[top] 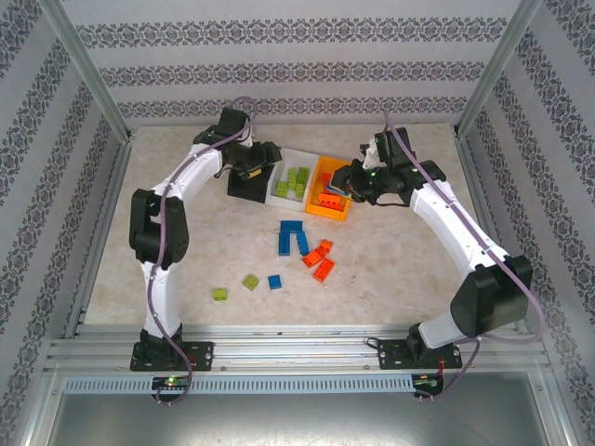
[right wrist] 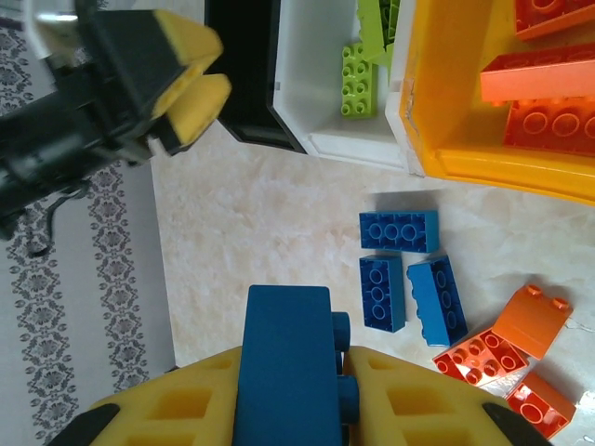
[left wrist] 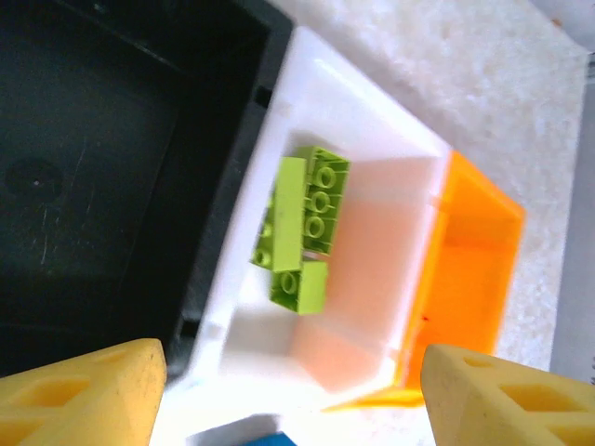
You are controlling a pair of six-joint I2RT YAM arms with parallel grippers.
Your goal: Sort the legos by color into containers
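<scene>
Patterned wallpaper (top: 279,65) is wrapping three sides of the pale stone-look table (top: 186,260). White bin (top: 296,156) (left wrist: 372,121) is sitting mid-row toward the far side. Black bin (top: 249,192) (left wrist: 93,167) is touching its left wall & orange-yellow bin (top: 325,214) (left wrist: 465,251) is touching its right wall.

Lime legos (top: 296,179) (left wrist: 302,228) (right wrist: 361,79) are lying inside the white bin, bunched together. Orange-red legos (top: 327,200) (right wrist: 548,93) are lying in the bin on its right.

L gripper (top: 246,167) (left wrist: 297,400) is hanging above the seam btw white bin & black bin, fingers spread wide w/ nothing btw them.

R gripper (top: 351,181) (right wrist: 293,400) is hanging to the right of the white bin, by the orange-yellow bin's far-right side. Its fingers are pinching a blue lego (right wrist: 288,362), pressing on both of its sides.

Loose blue legos (top: 293,237) (right wrist: 404,279) are lying on the table just on the near side of the white bin. Loose orange-red legos (top: 319,258) (right wrist: 502,348) are lying near-right of it, beside the blue ones. Further toward the arm bases from the white bin, two lime singles (top: 219,295) (top: 251,282) & one blue single (top: 275,282) are lying in a loose row, well apart from the bins.
</scene>
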